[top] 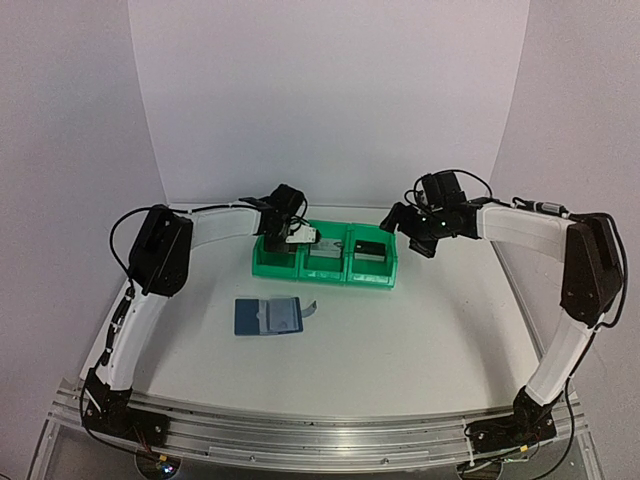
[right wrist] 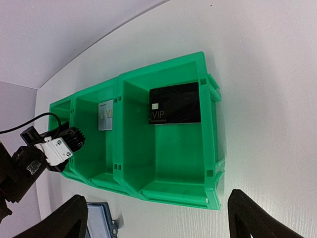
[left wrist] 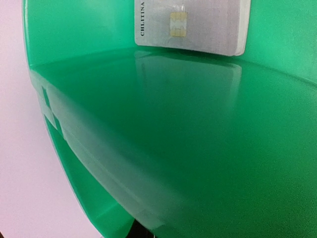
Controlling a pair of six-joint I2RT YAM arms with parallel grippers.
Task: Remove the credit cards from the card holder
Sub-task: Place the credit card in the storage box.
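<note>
The blue card holder (top: 268, 316) lies open on the table in front of the bins, and its corner shows in the right wrist view (right wrist: 99, 220). A black card (right wrist: 175, 103) lies in the right compartment of the green bins (top: 325, 268). A silver-grey card (right wrist: 105, 115) lies in the middle compartment. My left gripper (top: 290, 235) is down in the left compartment with its fingers hidden. The left wrist view shows a pale card with a gold chip (left wrist: 190, 25) against the green inside. My right gripper (right wrist: 163, 225) is open and empty, hovering just right of the bins (top: 405, 228).
The three-compartment green bins (right wrist: 210, 148) stand at the back middle of the white table. White walls close in the back and both sides. The left arm's wrist (right wrist: 54, 148) overhangs the left compartment.
</note>
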